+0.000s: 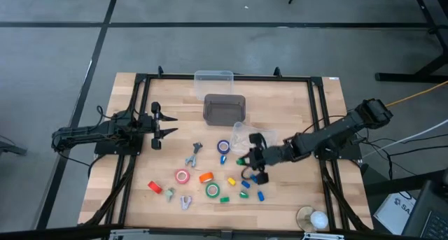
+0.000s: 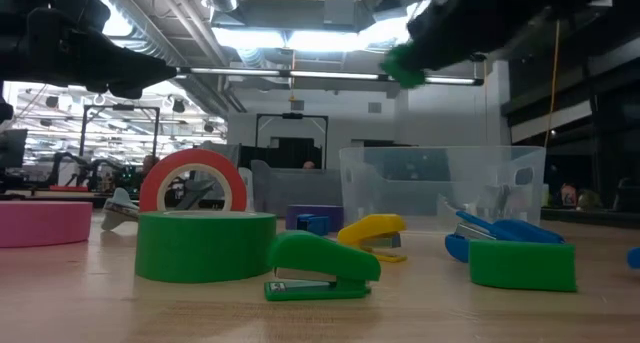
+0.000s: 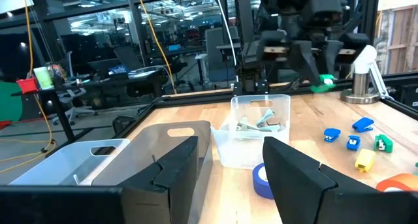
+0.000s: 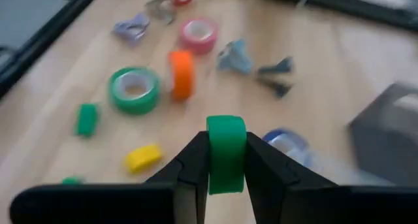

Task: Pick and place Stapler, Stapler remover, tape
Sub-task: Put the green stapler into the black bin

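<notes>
My right gripper (image 1: pixel 245 160) hangs above the table's middle, shut on a small green stapler (image 4: pixel 226 129). That stapler also shows high up in the low view (image 2: pixel 405 65). On the wood below lie rolls of tape: blue (image 1: pixel 223 147), pink (image 1: pixel 183 176), orange (image 1: pixel 206 177), green (image 1: pixel 212 190) and red (image 1: pixel 155 187). Grey staple removers (image 1: pixel 194 154) and more small staplers, yellow (image 1: pixel 231 181), green (image 1: pixel 225 198) and blue (image 1: pixel 260 195), lie among them. My left gripper (image 1: pixel 170 124) waits open at the table's left. My right gripper pinches the green stapler between its two fingers, one on each of its sides (image 4: pixel 226 160). One end of the stapler sticks out past the fingertips. The fingers slant down from the table's right side. The stapler is lifted clear of the table.
A clear bin (image 1: pixel 213 77) stands at the far edge, with a dark grey bin (image 1: pixel 224 108) in front of it. A small clear container (image 3: pixel 256 145) beside the blue tape holds staple removers. A round stand with a white ball (image 1: pixel 312 219) is at the near right.
</notes>
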